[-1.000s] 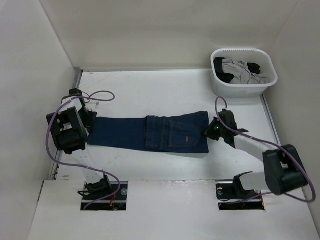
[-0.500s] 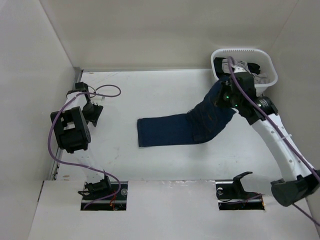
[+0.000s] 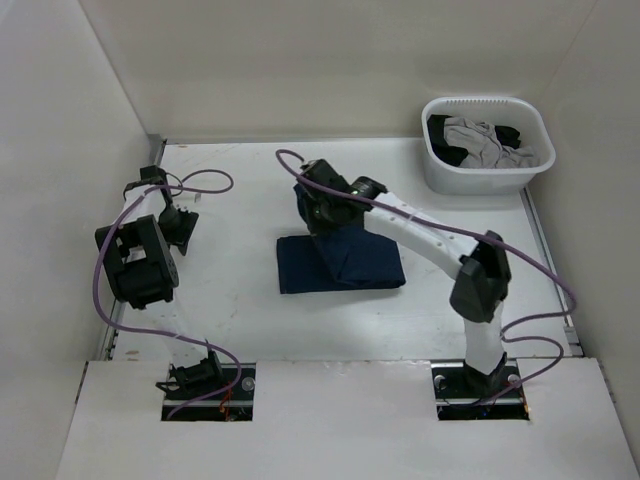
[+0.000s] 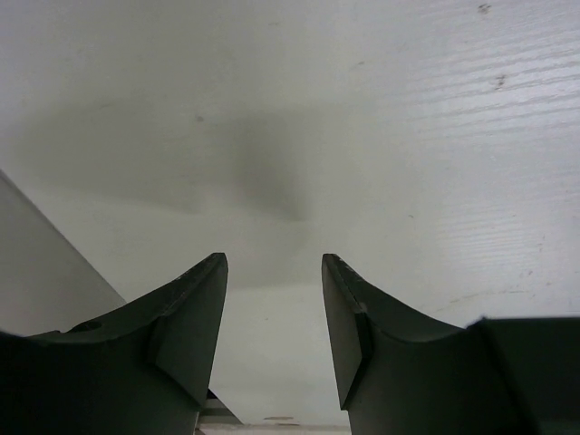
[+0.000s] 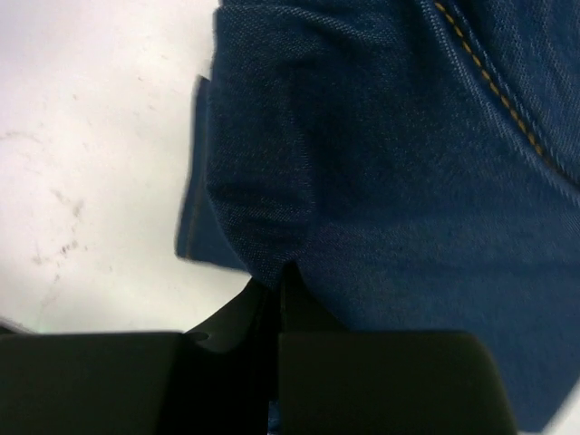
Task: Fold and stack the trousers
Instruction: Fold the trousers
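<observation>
The dark navy jeans (image 3: pixel 340 262) lie on the white table, doubled over into a short rectangle near the middle. My right gripper (image 3: pixel 316 212) is over the jeans' far left corner, shut on a pinch of the denim. In the right wrist view the jeans (image 5: pixel 399 154) fill the middle and right of the picture, with an orange seam at the top right, and the right gripper (image 5: pixel 279 288) is closed on a fold of cloth. My left gripper (image 3: pixel 183 228) is at the far left of the table, away from the jeans. It is open and empty over bare table in the left wrist view (image 4: pixel 274 313).
A white basket (image 3: pixel 487 178) with grey and black garments stands at the back right corner. White walls close in the table on the left, back and right. A purple cable (image 3: pixel 205 180) loops beside the left arm.
My right gripper has carried the waist end of the jeans up from the right and over to the left, doubling the jeans over. The left gripper let go of the leg end and drew back slightly.
</observation>
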Controlling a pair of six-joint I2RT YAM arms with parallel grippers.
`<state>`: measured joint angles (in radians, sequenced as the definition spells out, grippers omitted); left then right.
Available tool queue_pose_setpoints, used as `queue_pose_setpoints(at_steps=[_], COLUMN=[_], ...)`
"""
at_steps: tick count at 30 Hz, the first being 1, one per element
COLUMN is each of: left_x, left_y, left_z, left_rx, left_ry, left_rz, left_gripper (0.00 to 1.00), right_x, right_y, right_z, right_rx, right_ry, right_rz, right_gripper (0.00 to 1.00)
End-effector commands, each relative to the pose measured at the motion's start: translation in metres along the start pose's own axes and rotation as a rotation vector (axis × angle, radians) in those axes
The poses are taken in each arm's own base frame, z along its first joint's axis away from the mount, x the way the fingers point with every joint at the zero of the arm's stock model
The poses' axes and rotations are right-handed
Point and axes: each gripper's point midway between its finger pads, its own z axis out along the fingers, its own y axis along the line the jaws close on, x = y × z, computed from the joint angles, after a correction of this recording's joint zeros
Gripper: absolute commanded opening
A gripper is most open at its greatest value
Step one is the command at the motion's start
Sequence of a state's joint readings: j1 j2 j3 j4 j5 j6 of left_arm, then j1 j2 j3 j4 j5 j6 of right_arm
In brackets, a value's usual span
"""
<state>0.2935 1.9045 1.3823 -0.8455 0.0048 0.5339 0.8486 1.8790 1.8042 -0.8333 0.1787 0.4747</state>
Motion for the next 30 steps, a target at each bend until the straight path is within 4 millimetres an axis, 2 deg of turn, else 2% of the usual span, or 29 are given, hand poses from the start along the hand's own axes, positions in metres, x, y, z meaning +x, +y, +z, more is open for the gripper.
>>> queue_pose_setpoints(at_steps=[1,4,7,9,11,13,16,17,18,20,22,23,25,27,28,30], left_x=[-0.007,-0.006,-0.006,-0.006,-0.007,-0.010,-0.020,-0.025,-0.033,-0.051,-0.073,-0.088,-0.100,-0.101,-0.094,-0.078], left_y=[0.006,0.009,0.009,0.007,0.007,0.005,0.006,0.007,0.008,0.004,-0.018,-0.048,-0.095,-0.155,-0.188,-0.227], left_z=[-0.029,-0.029,-0.029,-0.028,-0.028,-0.029,-0.037,-0.042,-0.049,-0.068,-0.085,-0.096,-0.110,-0.118,-0.117,-0.110], left_rx=[-0.029,-0.031,-0.031,-0.028,-0.029,-0.033,-0.048,-0.057,-0.068,-0.076,-0.040,0.024,0.124,0.246,0.315,0.387], left_ry=[-0.077,-0.076,-0.076,-0.074,-0.075,-0.078,-0.104,-0.122,-0.146,-0.212,-0.289,-0.344,-0.396,-0.408,-0.391,-0.345], left_rz=[-0.020,-0.026,-0.026,-0.025,-0.028,-0.018,-0.004,-0.001,0.001,0.006,0.040,0.094,0.175,0.270,0.325,0.397], left_gripper=[0.45,0.45,0.44,0.44,0.44,0.44,0.45,0.46,0.47,0.48,0.49,0.50,0.51,0.51,0.51,0.50], right_x=[-0.044,-0.035,-0.023,-0.019,-0.020,-0.026,-0.036,-0.040,-0.043,-0.042,-0.044,-0.039,-0.022,-0.003,0.008,0.030], right_y=[0.049,0.069,0.077,0.083,0.097,0.120,0.157,0.162,0.158,0.133,0.067,0.031,-0.035,-0.084,-0.101,-0.121], right_z=[0.007,0.032,0.054,0.064,0.068,0.059,0.015,-0.005,-0.022,-0.041,-0.037,-0.030,-0.013,0.000,0.007,0.020], right_rx=[-0.115,-0.149,-0.166,-0.190,-0.259,-0.378,-0.603,-0.655,-0.678,-0.639,-0.479,-0.392,-0.231,-0.109,-0.072,-0.031], right_ry=[-0.127,-0.118,-0.115,-0.111,-0.104,-0.116,-0.197,-0.247,-0.295,-0.370,-0.418,-0.424,-0.396,-0.361,-0.342,-0.289], right_rz=[0.045,0.072,0.115,0.152,0.160,0.142,0.049,0.018,0.005,0.050,0.187,0.261,0.386,0.466,0.499,0.577], right_gripper=[0.02,0.04,0.09,0.17,0.43,0.55,0.93,1.00,1.00,1.00,1.00,1.00,0.91,0.71,0.58,0.39])
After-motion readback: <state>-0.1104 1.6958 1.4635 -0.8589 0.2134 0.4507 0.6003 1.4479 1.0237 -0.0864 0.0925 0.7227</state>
